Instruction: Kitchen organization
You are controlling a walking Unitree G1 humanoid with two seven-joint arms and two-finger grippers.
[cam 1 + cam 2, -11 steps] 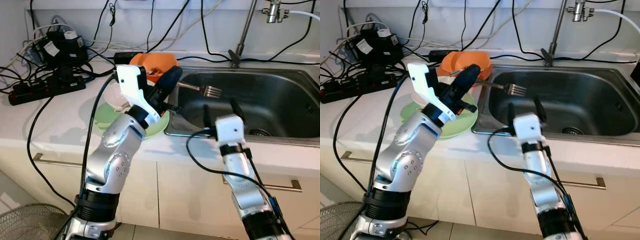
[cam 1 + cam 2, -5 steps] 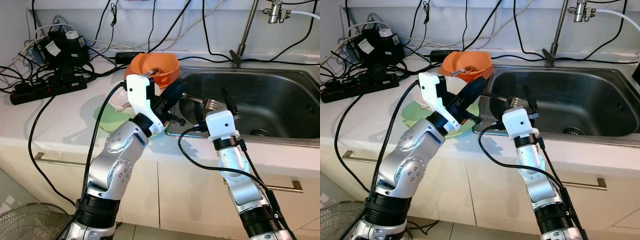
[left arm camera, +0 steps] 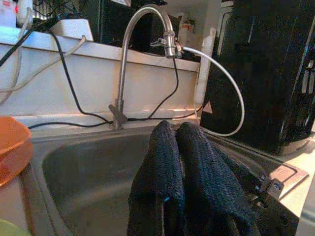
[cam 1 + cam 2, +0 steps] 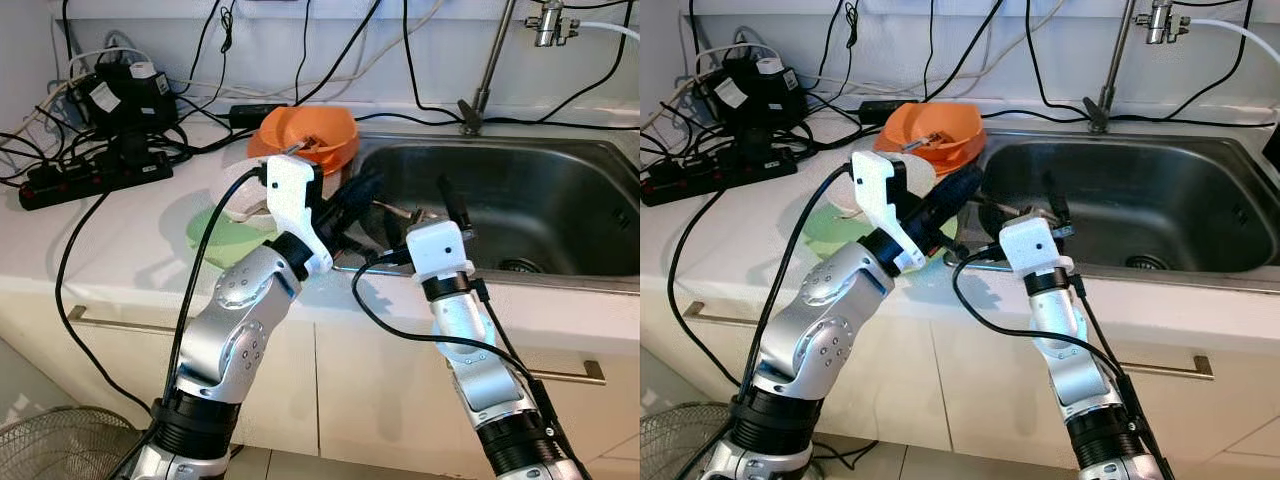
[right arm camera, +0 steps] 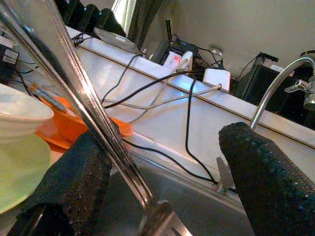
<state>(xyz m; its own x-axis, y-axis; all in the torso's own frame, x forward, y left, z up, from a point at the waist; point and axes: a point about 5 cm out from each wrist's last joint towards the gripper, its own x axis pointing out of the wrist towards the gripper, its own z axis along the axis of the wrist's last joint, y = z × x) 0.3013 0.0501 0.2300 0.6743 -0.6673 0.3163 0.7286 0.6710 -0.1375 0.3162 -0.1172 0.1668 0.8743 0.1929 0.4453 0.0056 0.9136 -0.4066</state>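
- Fork (image 5: 106, 132) held out over the sink (image 4: 560, 190), handle clamped in the left pincer (image 4: 362, 190), probably for a handover.
- Left pincer fingers pressed together on the handle.
- Right pincer (image 5: 167, 182) spread wide around the fork, one finger (image 5: 74, 182) touching, not yet clamped.
- Orange bowl (image 4: 305, 135) and green plate (image 4: 215, 232) on the table (image 4: 100, 260) beside the sink.

I'm in a home kitchen, stainless steel sink (image 4: 520, 200) under a curved chrome tap (image 3: 142, 29), white countertop (image 4: 110, 250) beside the sink, cream cabinet fronts (image 4: 390, 390) below
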